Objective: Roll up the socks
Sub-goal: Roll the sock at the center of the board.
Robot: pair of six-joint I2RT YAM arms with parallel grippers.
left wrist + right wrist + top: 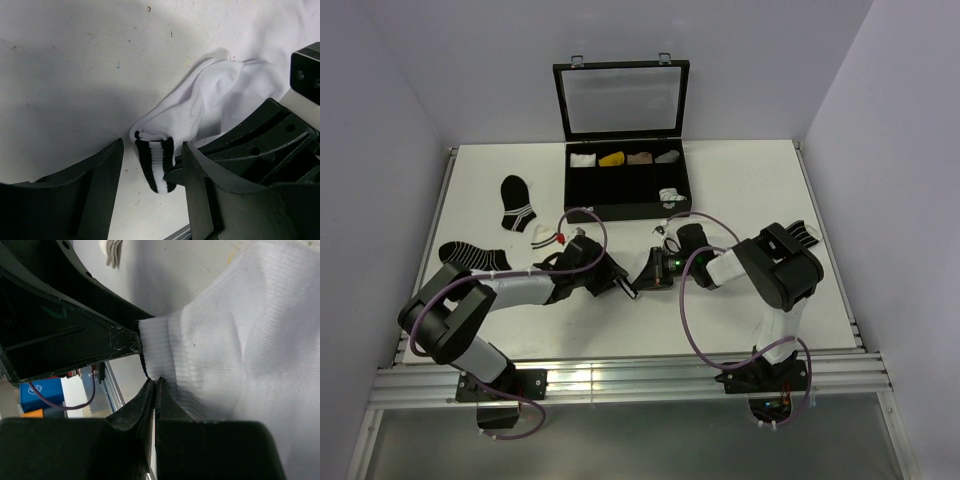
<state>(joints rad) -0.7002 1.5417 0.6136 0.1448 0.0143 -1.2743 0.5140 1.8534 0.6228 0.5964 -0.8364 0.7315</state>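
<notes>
Your black case (pixel 567 185) stands open at the far side of the table (pixel 750 180). Its back row holds a white roll (pixel 583 159), a yellow roll (pixel 611 158), a tan roll (pixel 640 158) and a grey roll (pixel 667 157). A white-black bundle (pixel 669 193) lies in the front right compartment. Between the arms lies the white sock (pixel 220 95), a soft ribbed knit. In the left wrist view its length runs from the black-banded cuff (pixel 156 165) up to the right. The right gripper (pixel 152 384) pinches the cuff edge with its fingers pressed together. The left gripper (pixel 152 150) stands spread on both sides of the cuff.

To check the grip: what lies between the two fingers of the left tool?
The black-banded cuff of the white sock lies there, inside the open left tool; the left wrist view shows it.
</notes>
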